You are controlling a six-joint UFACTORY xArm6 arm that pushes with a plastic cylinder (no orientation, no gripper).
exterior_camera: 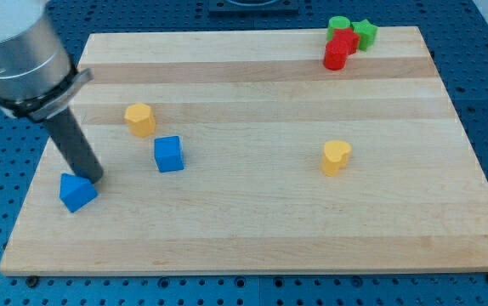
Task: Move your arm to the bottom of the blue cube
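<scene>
The blue cube (168,154) sits on the wooden board (252,221) left of centre. My tip (93,179) is at the view's left, to the left of and slightly below the blue cube, about a block's width or two away. It touches or nearly touches the upper right side of a second blue block (77,192), a wedge-like shape near the board's left edge. The dark rod rises up and left to the grey arm body (19,51).
A yellow hexagonal block (140,119) lies above and left of the blue cube. A yellow heart-like block (336,157) is right of centre. Two red blocks (339,49) and two green blocks (353,31) cluster at the top right.
</scene>
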